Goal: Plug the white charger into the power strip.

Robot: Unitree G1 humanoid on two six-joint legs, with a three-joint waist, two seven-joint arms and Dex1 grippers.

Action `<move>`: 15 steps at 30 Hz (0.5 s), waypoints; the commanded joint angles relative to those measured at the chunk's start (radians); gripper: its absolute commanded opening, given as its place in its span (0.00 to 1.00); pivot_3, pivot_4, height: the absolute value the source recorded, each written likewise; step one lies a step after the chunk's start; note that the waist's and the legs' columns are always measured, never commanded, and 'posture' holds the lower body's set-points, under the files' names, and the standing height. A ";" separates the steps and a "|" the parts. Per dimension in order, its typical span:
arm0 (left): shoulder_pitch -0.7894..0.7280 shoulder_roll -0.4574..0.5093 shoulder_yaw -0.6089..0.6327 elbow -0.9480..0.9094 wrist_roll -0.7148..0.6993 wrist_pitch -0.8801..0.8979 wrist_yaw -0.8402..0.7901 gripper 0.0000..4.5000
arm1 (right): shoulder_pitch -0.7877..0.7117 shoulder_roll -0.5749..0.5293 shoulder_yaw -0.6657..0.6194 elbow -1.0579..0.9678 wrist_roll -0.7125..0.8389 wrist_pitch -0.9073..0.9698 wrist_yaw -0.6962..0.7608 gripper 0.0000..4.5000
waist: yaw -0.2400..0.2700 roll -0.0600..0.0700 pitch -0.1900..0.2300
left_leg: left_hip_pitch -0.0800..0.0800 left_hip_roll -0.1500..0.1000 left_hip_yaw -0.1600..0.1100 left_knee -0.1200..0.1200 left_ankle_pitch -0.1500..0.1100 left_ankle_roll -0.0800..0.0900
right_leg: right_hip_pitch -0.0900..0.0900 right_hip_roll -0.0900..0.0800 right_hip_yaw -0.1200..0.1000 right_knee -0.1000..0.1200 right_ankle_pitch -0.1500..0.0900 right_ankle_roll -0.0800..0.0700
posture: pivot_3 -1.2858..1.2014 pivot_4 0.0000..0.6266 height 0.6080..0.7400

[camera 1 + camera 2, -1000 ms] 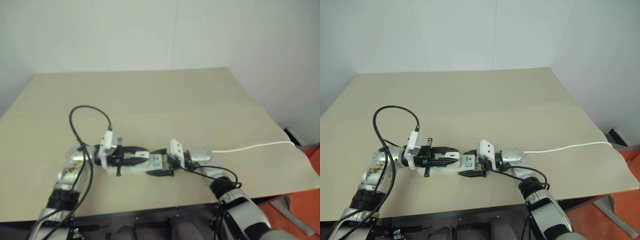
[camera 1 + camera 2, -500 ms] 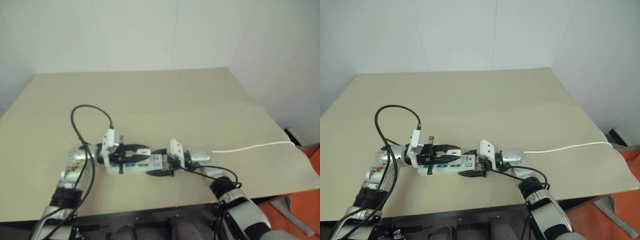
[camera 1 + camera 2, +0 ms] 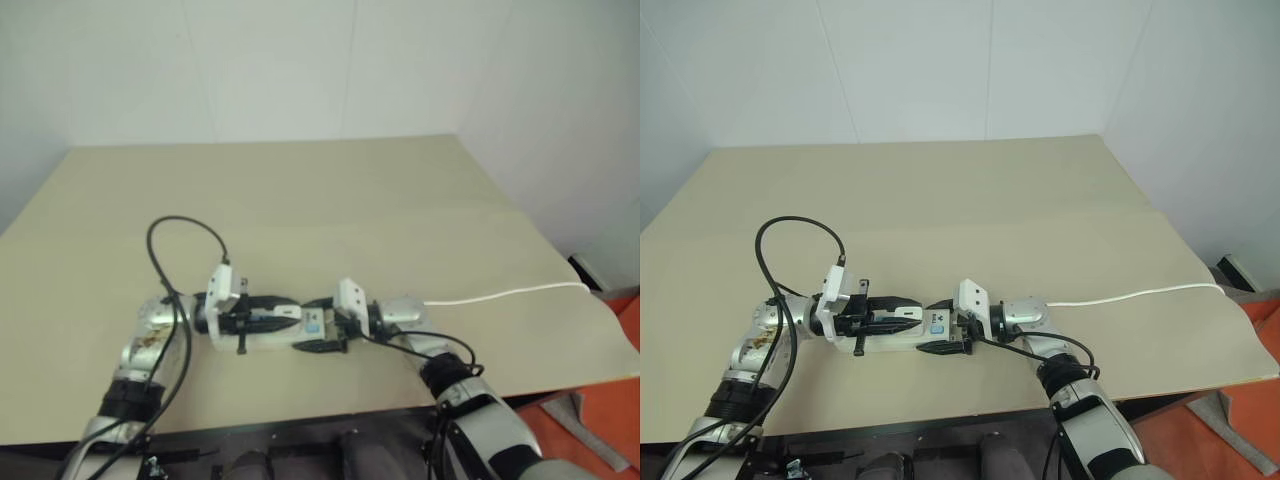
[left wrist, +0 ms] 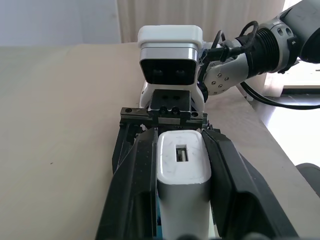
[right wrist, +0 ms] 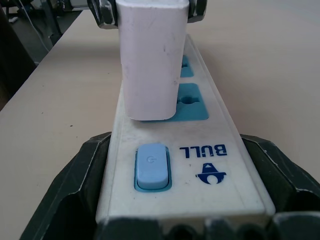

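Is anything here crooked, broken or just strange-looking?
Nothing looks broken or spilled. The white charger, pinched in the left gripper, stands on the power strip at the socket nearest the switch; whether it is fully seated cannot be told. The right gripper holds the strip's switch end.

White charger (image 5: 152, 60) top cut off at twelve o'clock, its prongs hidden against power strip (image 5: 182, 165), strip's far sockets concealed behind it, seating depth not determinable.
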 commanded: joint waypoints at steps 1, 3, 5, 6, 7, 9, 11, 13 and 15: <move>0.018 0.032 -0.016 0.059 0.046 -0.042 -0.027 0.23 | 0.006 -0.006 0.011 0.009 -0.027 0.029 0.003 0.76 | 0.000 0.000 0.000 | 0.000 0.000 0.000 0.000 0.000 0.000 | 0.000 0.000 0.000 0.000 0.000 0.000 | 0.52 0.24 1.00; 0.025 0.044 -0.018 0.098 0.062 -0.073 -0.037 0.23 | 0.005 -0.006 0.011 0.010 -0.027 0.029 0.004 0.76 | -0.001 0.000 0.000 | 0.000 0.000 0.000 0.000 0.000 0.000 | 0.000 0.000 0.000 0.000 0.000 0.000 | 0.52 0.24 1.00; 0.029 0.055 -0.020 0.140 0.077 -0.102 -0.042 0.23 | 0.005 -0.007 0.011 0.011 -0.027 0.028 0.004 0.76 | -0.002 0.000 0.000 | 0.000 0.000 0.000 -0.001 0.000 0.000 | 0.000 0.000 0.000 0.000 0.000 -0.001 | 0.52 0.24 1.00; 0.028 0.061 -0.021 0.174 0.090 -0.116 -0.036 0.23 | 0.004 -0.006 0.011 0.011 -0.027 0.028 0.004 0.76 | -0.002 0.001 -0.001 | 0.001 0.000 0.000 -0.001 0.000 0.000 | 0.000 0.000 0.000 0.000 0.000 -0.001 | 0.52 0.24 1.00; 0.025 0.068 -0.024 0.207 0.103 -0.134 -0.034 0.23 | 0.004 -0.006 0.010 0.010 -0.027 0.028 0.005 0.76 | -0.003 0.001 -0.001 | 0.001 0.000 0.000 -0.001 0.000 0.000 | 0.000 0.000 0.000 0.000 0.000 -0.001 | 0.52 0.24 1.00; 0.021 0.084 -0.035 0.267 0.128 -0.193 -0.049 0.23 | 0.006 -0.008 0.010 0.005 -0.027 0.030 0.008 0.76 | -0.002 0.004 -0.004 | 0.002 0.000 0.000 -0.001 0.000 0.000 | 0.001 0.000 0.000 0.000 -0.001 -0.001 | 0.52 0.24 1.00; 0.014 0.092 -0.044 0.289 0.127 -0.210 -0.053 0.23 | 0.008 -0.008 0.009 0.000 -0.027 0.033 0.010 0.76 | -0.003 0.007 -0.006 | 0.004 0.000 0.000 -0.002 0.000 0.000 | 0.002 0.000 0.001 0.001 -0.001 -0.001 | 0.52 0.24 1.00; 0.007 0.096 -0.053 0.289 0.116 -0.201 -0.052 0.23 | 0.010 -0.009 0.008 -0.002 -0.029 0.035 0.011 0.76 | -0.003 0.011 -0.010 | 0.006 0.000 0.000 -0.003 0.000 0.000 | 0.003 0.000 0.001 0.001 -0.001 -0.002 | 0.52 0.24 1.00; 0.000 0.099 -0.063 0.280 0.113 -0.186 -0.049 0.39 | 0.013 -0.009 0.009 -0.004 -0.030 0.035 0.011 0.76 | -0.004 0.012 -0.010 | 0.006 0.000 0.000 -0.004 0.000 0.000 | 0.003 0.001 0.001 0.001 -0.001 -0.002 | 0.52 0.24 1.00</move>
